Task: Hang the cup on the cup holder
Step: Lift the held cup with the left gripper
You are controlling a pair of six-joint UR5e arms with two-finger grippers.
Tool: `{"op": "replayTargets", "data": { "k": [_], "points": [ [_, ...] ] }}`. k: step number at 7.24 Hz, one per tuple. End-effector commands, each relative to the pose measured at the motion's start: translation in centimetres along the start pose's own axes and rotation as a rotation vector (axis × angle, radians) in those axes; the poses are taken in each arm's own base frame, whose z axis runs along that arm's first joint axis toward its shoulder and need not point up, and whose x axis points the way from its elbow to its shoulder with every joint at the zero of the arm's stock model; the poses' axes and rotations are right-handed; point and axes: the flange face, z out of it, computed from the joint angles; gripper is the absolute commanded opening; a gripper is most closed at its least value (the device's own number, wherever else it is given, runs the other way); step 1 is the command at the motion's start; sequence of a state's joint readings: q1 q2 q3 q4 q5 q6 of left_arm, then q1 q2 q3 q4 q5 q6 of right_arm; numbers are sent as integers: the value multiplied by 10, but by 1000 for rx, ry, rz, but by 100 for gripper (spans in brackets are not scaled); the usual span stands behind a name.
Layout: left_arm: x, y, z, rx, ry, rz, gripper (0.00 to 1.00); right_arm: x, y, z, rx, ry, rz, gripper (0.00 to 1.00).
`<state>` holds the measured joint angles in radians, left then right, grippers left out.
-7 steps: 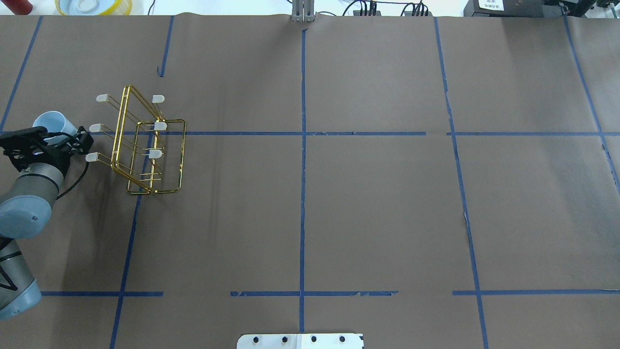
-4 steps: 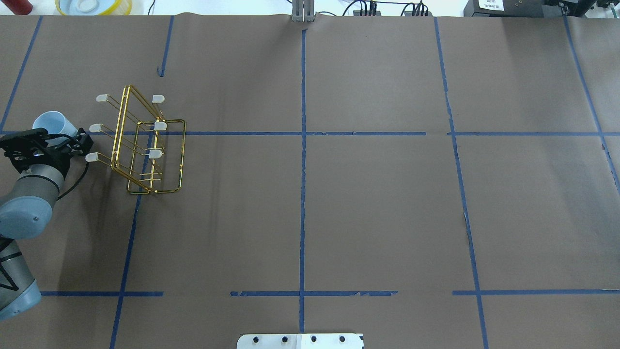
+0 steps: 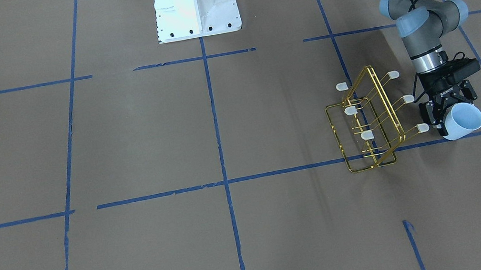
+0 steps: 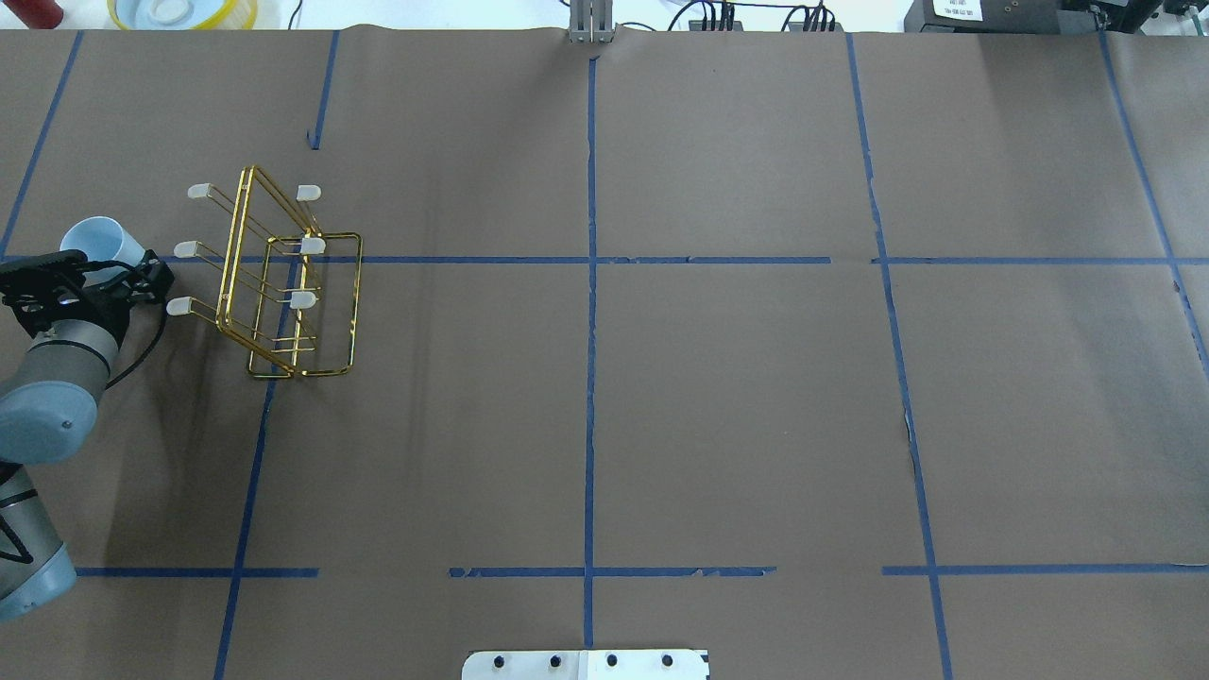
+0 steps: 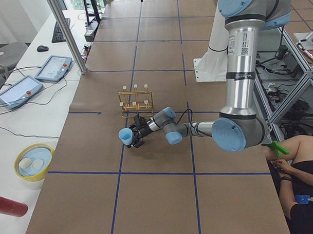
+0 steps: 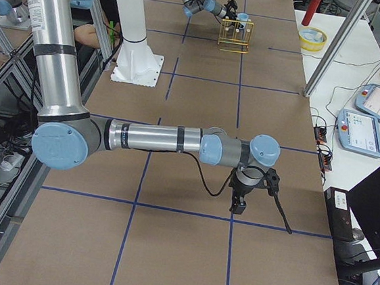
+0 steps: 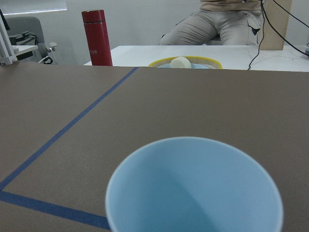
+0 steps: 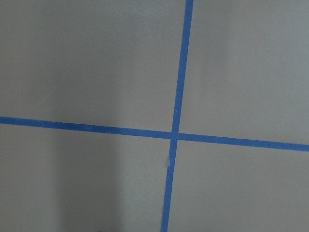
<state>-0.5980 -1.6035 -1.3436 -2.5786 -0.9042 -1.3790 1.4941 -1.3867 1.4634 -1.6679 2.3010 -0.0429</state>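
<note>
My left gripper (image 4: 87, 267) is open around the pale blue cup (image 4: 100, 240), which lies on its side on the table, mouth facing away from the robot. The cup also shows in the front view (image 3: 462, 120), the left view (image 5: 126, 136) and fills the bottom of the left wrist view (image 7: 193, 188). The gold wire cup holder (image 4: 302, 300) stands just to the right of the cup, its capped prongs pointing towards it and apart from it; it also shows in the front view (image 3: 367, 135). My right gripper (image 6: 238, 203) shows close up in the right view and at the top edge of the left view; it is open and empty.
A yellow bowl (image 4: 184, 11) and a red bottle (image 7: 96, 38) stand beyond the table's far left edge, where a seated person shows. The white robot base plate (image 3: 195, 4) is at the near middle. Blue tape lines cross the brown table cover.
My left gripper has moved slightly left, away from the cup holder, with the cup still between its open fingers. The cup holder has not moved.
</note>
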Motion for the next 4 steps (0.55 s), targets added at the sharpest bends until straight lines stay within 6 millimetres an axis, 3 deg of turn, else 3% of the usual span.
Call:
{"op": "replayTargets", "data": {
  "k": [1,2,3,4],
  "points": [
    [2,-2,0,1,4,-6,78,0,0,0,-1,0,1,100],
    [3,-2,-1,2,6,-6,27,0,0,0,-1,0,1,100],
    [6,-15,-2,10,11,-23,0,0,0,0,-1,0,1,100],
    [16,-46,-10,23,39,-63,0,0,0,0,-1,0,1,100]
  ]
}}
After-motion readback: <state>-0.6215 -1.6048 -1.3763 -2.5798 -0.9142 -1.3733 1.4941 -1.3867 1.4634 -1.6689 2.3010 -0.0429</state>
